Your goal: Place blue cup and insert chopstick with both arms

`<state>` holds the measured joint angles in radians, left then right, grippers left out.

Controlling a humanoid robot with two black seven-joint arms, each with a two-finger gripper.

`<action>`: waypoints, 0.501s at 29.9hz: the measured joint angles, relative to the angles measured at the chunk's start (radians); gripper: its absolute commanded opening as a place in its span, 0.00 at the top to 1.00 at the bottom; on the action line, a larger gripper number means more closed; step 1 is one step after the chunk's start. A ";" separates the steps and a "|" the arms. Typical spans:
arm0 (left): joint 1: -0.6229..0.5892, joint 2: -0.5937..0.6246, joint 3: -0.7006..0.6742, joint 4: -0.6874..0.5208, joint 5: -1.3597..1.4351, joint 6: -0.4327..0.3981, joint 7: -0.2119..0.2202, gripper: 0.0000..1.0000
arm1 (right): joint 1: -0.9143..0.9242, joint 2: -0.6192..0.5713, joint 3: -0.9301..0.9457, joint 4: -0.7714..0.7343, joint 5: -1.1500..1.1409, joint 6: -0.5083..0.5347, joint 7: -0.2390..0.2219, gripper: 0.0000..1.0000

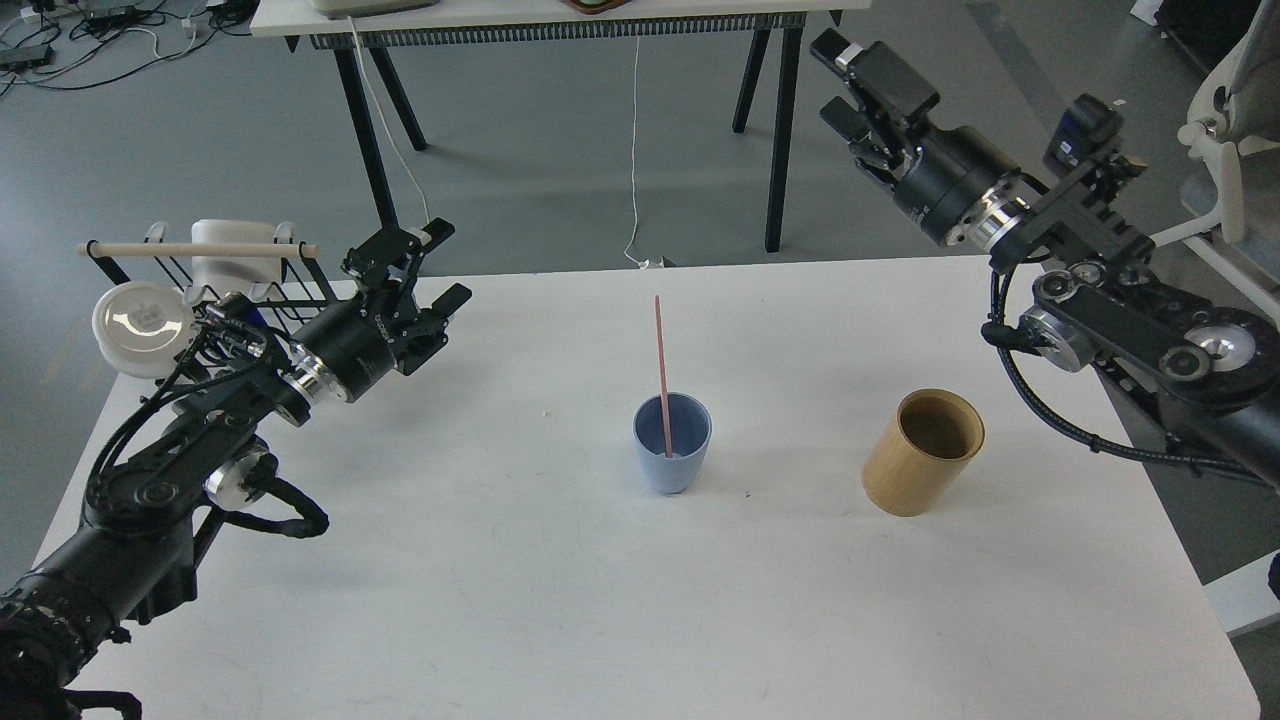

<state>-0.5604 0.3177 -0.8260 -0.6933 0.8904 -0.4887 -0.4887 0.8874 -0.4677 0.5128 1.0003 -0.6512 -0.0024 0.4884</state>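
The blue cup (672,447) stands upright near the middle of the white table (560,610). The pink chopstick (660,360) stands in it, its lower end inside the cup, leaning slightly left, held by nothing. My right gripper (838,85) is open and empty, raised high at the back right, far from the cup. My left gripper (437,267) is open and empty, hovering over the table's left rear part, well left of the cup.
A tan wooden-looking cylinder (923,452) stands right of the cup. A black wire rack with a pale wooden rod (200,249), a white bowl (143,322) and a white mug (222,262) sit at the far left. An office chair (1225,150) is off the table's right.
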 measured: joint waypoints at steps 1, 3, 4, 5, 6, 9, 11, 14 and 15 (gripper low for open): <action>-0.001 0.000 -0.002 0.000 0.000 0.000 0.000 0.09 | -0.023 -0.006 0.018 0.000 0.071 0.008 0.000 0.01; -0.001 0.002 -0.003 0.000 -0.007 0.000 0.000 0.09 | -0.071 -0.021 0.045 0.001 0.188 0.060 0.000 0.01; -0.001 0.005 -0.003 0.000 -0.016 0.000 0.000 0.09 | -0.095 -0.035 0.056 0.001 0.235 0.113 0.000 0.01; -0.001 0.008 -0.004 0.000 -0.032 0.000 0.000 0.09 | -0.117 -0.053 0.064 0.001 0.271 0.188 0.000 0.01; -0.001 0.011 -0.004 0.000 -0.049 0.000 0.000 0.09 | -0.137 -0.069 0.070 0.001 0.292 0.260 0.000 0.01; -0.001 0.029 -0.004 -0.001 -0.106 0.000 0.000 0.08 | -0.189 -0.101 0.079 -0.001 0.316 0.444 0.000 0.01; -0.001 0.042 -0.003 -0.003 -0.135 0.000 0.000 0.08 | -0.212 -0.114 0.079 -0.003 0.319 0.479 0.000 0.01; -0.001 0.055 -0.003 -0.006 -0.153 0.000 0.000 0.08 | -0.225 -0.124 0.077 -0.005 0.320 0.490 0.000 0.01; 0.001 0.059 -0.003 -0.006 -0.155 0.000 0.000 0.08 | -0.227 -0.125 0.077 -0.006 0.320 0.490 0.000 0.01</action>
<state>-0.5599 0.3767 -0.8286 -0.6995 0.7354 -0.4887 -0.4887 0.6607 -0.5922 0.5894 0.9939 -0.3316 0.4881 0.4885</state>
